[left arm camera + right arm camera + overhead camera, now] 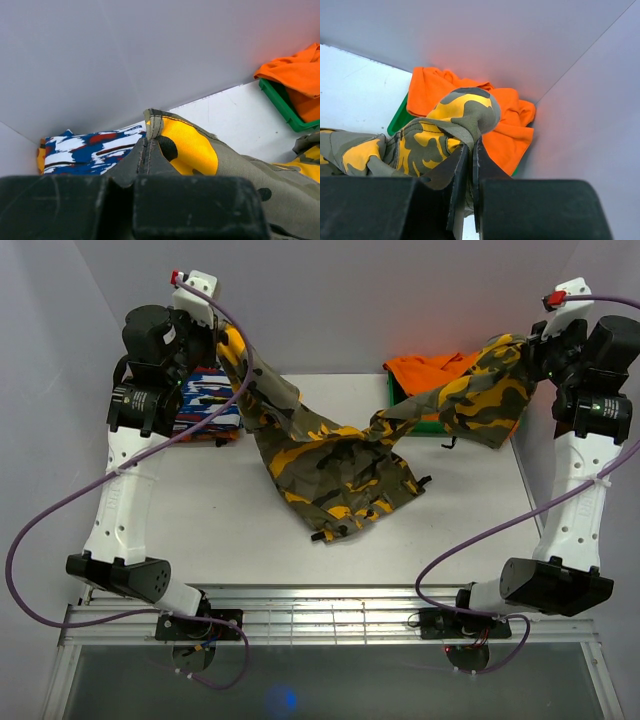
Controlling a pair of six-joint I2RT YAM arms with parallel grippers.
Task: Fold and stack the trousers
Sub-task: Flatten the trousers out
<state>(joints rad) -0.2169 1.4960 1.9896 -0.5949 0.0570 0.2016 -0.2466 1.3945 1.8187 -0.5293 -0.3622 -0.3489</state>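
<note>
A robot lab cell: plain grey walls (380,300) box in a white worktop (200,540), with left arm (122,502) and right arm (578,502) bolted at six o'clock.

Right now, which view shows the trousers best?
Top external: nearly all of the trousers show, hanging between the left claw and right claw, the middle sagging onto the table. Each wrist view shows only the pinched end and some cloth beyond it.
</note>
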